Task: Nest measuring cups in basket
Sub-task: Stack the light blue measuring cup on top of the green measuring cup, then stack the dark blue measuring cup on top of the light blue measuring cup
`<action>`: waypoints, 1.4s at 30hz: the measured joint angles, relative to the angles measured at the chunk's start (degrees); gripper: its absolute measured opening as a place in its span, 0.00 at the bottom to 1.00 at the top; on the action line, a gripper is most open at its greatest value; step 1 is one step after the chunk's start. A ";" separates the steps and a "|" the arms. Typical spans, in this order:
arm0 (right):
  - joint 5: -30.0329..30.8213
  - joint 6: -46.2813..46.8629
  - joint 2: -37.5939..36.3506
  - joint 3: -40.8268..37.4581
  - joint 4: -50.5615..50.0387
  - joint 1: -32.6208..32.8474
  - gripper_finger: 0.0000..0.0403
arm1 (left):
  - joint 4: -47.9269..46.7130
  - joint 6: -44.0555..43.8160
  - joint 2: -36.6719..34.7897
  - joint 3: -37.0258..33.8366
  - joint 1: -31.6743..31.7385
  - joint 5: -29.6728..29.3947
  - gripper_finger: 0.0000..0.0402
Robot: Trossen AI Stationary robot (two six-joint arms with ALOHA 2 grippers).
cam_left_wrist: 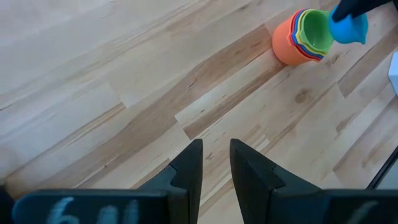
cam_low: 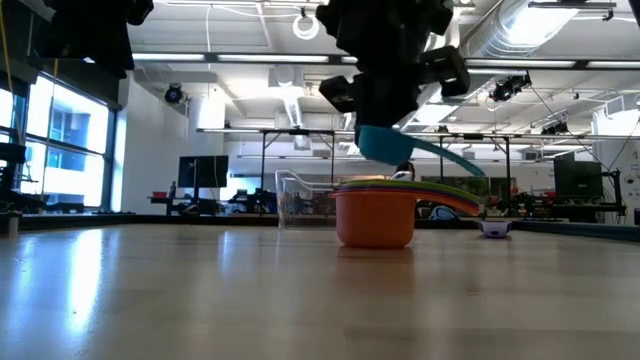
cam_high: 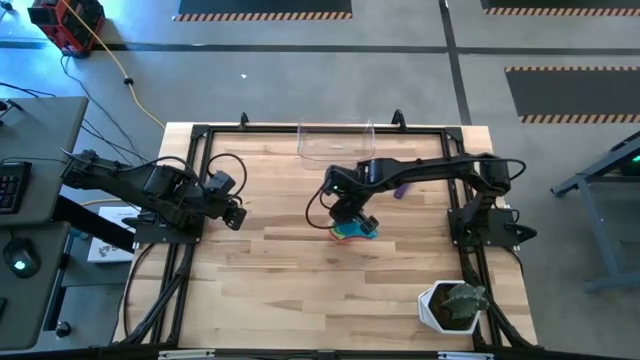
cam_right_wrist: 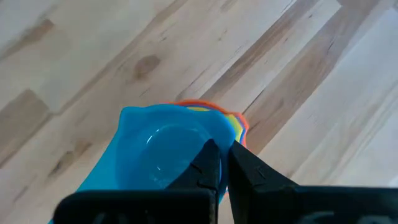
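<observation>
A nested stack of cups (cam_low: 375, 215), orange outermost with yellow, red and green rims inside, stood near the middle of the desk (cam_high: 290, 280). The right tool (cam_right_wrist: 222, 163) pinched the rim of a blue cup (cam_right_wrist: 163, 152) held just above the stack. A small purple cup (cam_low: 495, 228) sat apart towards the clear basket (cam_high: 336, 140) at the far edge. The arm hid most of the stack from above. The left tool (cam_left_wrist: 215, 163), fingers narrowly parted and empty, waited at the left side; open desk lay between.
</observation>
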 joint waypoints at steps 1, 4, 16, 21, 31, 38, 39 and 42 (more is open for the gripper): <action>0.02 -0.38 0.31 0.00 0.38 0.00 0.00 | 0.00 0.01 0.00 0.00 -0.02 0.00 0.18; 0.05 -1.09 1.07 0.00 1.53 0.00 0.00 | 0.00 0.02 0.00 0.00 -0.01 0.00 0.18; 3.05 -3.50 2.28 0.00 2.15 0.00 0.07 | -0.01 0.05 0.02 0.00 -0.01 -0.01 0.18; 3.10 -3.36 2.28 0.00 2.40 0.00 0.11 | 0.00 0.06 0.00 0.00 -0.01 -0.01 0.18; 6.49 1.34 2.26 0.00 2.63 0.02 0.16 | -0.01 0.09 0.00 0.01 -0.02 0.00 0.18; 11.13 14.87 1.14 0.00 1.81 0.04 0.16 | -0.03 0.13 0.01 0.00 -0.01 -0.98 0.18; 11.39 17.26 0.73 0.00 1.85 0.04 0.16 | -0.04 0.14 0.02 0.00 0.00 -0.98 0.18; 12.48 24.61 -1.14 0.00 1.41 0.04 0.16 | -0.04 0.91 0.00 0.01 0.00 -1.03 0.18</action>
